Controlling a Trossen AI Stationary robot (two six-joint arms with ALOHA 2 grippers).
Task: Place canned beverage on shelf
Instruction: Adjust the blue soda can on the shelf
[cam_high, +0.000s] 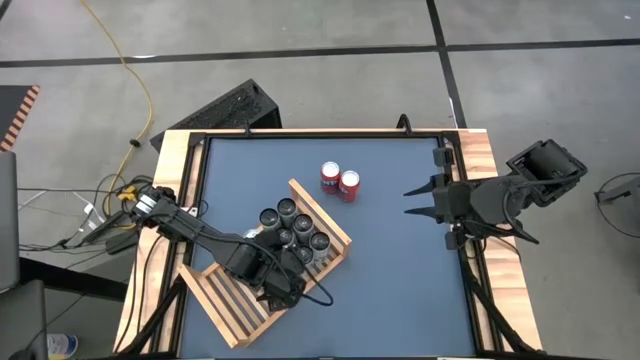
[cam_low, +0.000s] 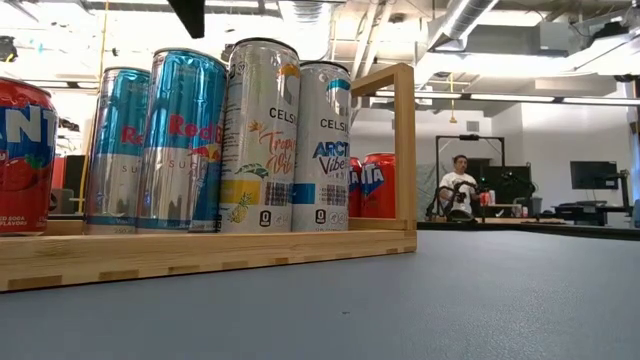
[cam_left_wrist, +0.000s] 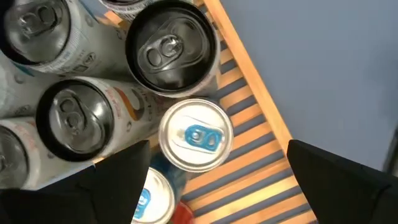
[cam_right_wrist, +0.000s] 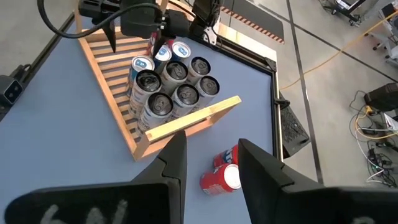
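The shelf, a flat rack of light wooden slats in a raised frame, lies on the blue table with its long axis running diagonally. It holds a tight cluster of upright cans at its far end, tops up, directly below the left gripper, whose fingers are spread wide around a blue-tabbed silver can, not touching it. Two red cans stand outside the frame, ahead of the right gripper, which hovers with fingers parted and holding nothing.

Blue table carries the slatted shelf (cans inside) and two red cans
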